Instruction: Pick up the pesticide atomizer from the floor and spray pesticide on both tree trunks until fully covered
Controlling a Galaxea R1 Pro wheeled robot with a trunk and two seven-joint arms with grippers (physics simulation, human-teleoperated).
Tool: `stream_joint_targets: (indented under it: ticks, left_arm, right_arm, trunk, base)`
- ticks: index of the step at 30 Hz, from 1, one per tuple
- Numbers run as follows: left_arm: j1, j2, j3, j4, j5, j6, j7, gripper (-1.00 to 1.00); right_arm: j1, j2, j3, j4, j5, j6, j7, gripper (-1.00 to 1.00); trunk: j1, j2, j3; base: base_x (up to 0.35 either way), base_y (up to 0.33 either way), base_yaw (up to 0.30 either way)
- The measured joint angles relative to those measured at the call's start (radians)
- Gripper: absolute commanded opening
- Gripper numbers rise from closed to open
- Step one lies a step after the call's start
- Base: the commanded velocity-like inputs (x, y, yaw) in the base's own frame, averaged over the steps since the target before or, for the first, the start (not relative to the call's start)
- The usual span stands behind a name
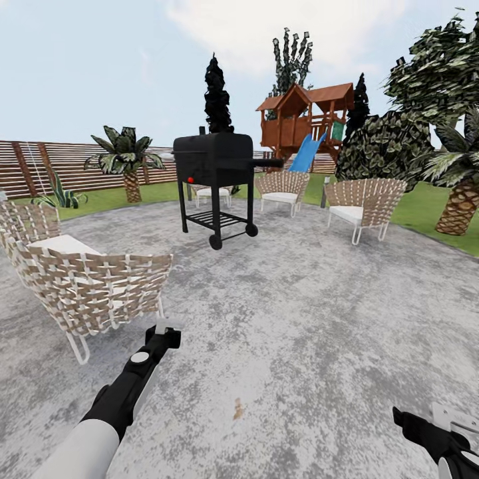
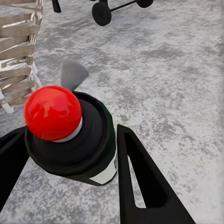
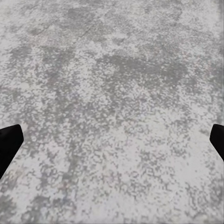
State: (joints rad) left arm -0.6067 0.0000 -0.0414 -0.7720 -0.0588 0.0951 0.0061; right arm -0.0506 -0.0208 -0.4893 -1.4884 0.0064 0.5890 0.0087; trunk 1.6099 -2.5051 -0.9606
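In the left wrist view the pesticide atomizer (image 2: 88,144), a black canister with a red ball top and a grey nozzle, sits between the two black fingers of my left gripper (image 2: 70,131), which is shut on it. In the head view my left gripper (image 1: 163,330) is held low over the grey paving, beside a wicker chair. My right gripper (image 1: 426,431) hangs at the lower right, open, with bare paving between its fingertips (image 3: 10,140). A tall tree (image 1: 291,61) with a blocky green crown rises behind the playset, its trunk hidden. The garden lawn (image 1: 426,206) rings the paving.
A black wheeled grill (image 1: 214,174) stands ahead at the middle. A wicker chair (image 1: 80,276) is close on my left, and others (image 1: 364,203) stand farther back. There is also a wooden playset with a blue slide (image 1: 306,126), palms (image 1: 459,193), a dark conifer (image 1: 217,100) and a slat fence (image 1: 40,166).
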Motion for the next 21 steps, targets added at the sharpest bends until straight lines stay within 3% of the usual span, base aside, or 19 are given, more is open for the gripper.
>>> stream_joint_targets:
  ticks: [8,21]
  left_arm:
    - [0.0,0.0,0.0,0.0,0.0,0.0,0.0,-1.0]
    - [0.0,0.0,0.0,0.0,0.0,0.0,0.0,-1.0]
  right_arm:
    - [0.0,0.001,0.0,-0.002,0.001,0.0,-0.002,1.0]
    - [0.0,0.001,0.0,-0.002,0.0,0.006,-0.001,1.0]
  trunk:
    - [0.0,0.0,0.0]
    - [0.0,0.0,0.0]
  base:
    - [0.0,0.0,-0.016]
    - [0.0,0.0,-0.276]
